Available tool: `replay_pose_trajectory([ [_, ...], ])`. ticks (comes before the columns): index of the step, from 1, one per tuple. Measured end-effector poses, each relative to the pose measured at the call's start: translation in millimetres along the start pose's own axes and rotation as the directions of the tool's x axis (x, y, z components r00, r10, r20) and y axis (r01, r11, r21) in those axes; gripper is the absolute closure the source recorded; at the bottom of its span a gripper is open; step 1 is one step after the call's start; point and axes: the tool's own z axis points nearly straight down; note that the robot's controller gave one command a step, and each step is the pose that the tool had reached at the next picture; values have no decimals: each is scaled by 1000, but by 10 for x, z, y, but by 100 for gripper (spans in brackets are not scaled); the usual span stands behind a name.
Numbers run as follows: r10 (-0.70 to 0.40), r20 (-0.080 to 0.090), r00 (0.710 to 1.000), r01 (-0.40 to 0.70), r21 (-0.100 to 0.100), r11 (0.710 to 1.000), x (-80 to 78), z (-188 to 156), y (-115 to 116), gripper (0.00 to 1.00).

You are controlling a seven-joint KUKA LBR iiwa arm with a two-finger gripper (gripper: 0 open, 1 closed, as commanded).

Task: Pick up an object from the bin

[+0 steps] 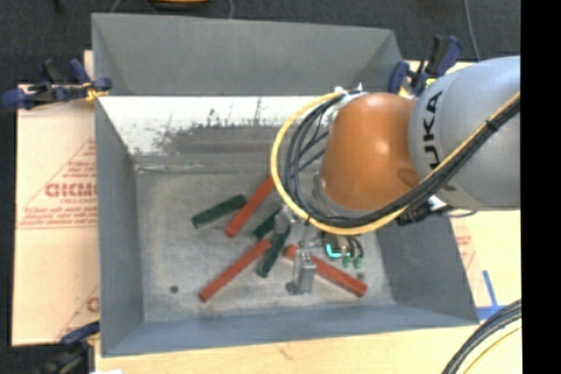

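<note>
gripper point(302, 273) hangs low in the grey metal bin point(118, 215), right of centre, at the near end of a short red flat stick point(344, 279); whether it is wide or narrow i cannot tell. just beside it lie a dark green stick point(271, 256) and a long red stick point(235, 271).

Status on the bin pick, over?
Claw low in bin, toward the view's right. Red stick beside it, dark green stick on its other side. Hold unconfirmed.
</note>
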Motion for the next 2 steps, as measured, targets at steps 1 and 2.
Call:
replay_pose_trajectory([
  [1,-182,10,983,182,2,983,-1195,991,609,0],
  [2,-44,12,999,44,0,999,-1158,652,373,0],
])
